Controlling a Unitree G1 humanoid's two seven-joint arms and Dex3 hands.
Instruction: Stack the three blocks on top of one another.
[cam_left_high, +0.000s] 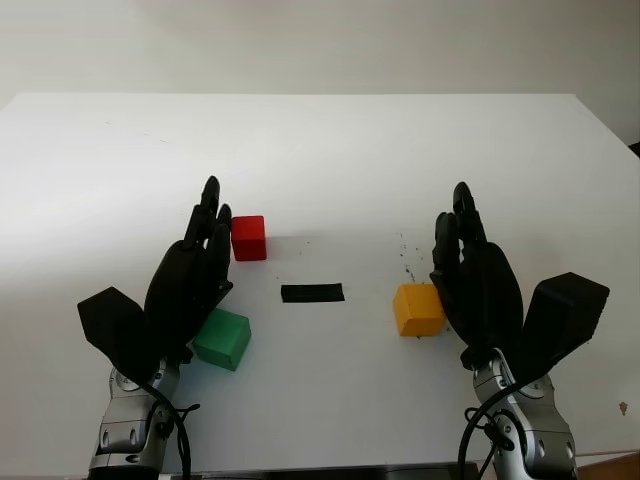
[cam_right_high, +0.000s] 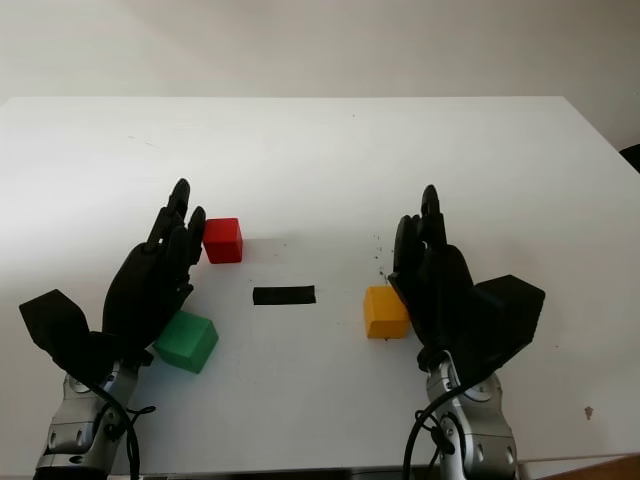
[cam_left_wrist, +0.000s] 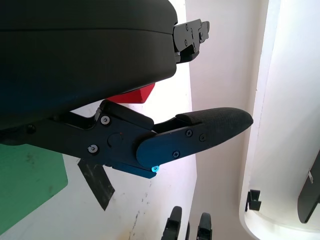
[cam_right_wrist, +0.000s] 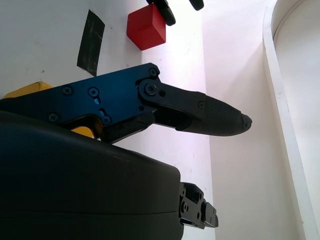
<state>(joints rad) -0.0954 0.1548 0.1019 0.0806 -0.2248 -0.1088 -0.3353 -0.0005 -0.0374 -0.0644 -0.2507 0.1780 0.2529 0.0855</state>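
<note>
At lower left, my open left hand (cam_left_high: 190, 280) sits beside green block (cam_left_high: 222, 339) and red block (cam_left_high: 249, 238). At lower right, my open right hand (cam_left_high: 478, 280) touches yellow block (cam_left_high: 417, 309). No writing is readable.

Left black three-finger hand (cam_left_high: 190, 280) covers the far-left corner of the green cube block (cam_left_high: 223, 338). Right black three-finger hand (cam_left_high: 478, 280) hides the yellow cube block's (cam_left_high: 417, 309) right edge. Red cube block (cam_left_wrist: 132, 95) mostly hidden behind the hand shell in left wrist view.
</note>
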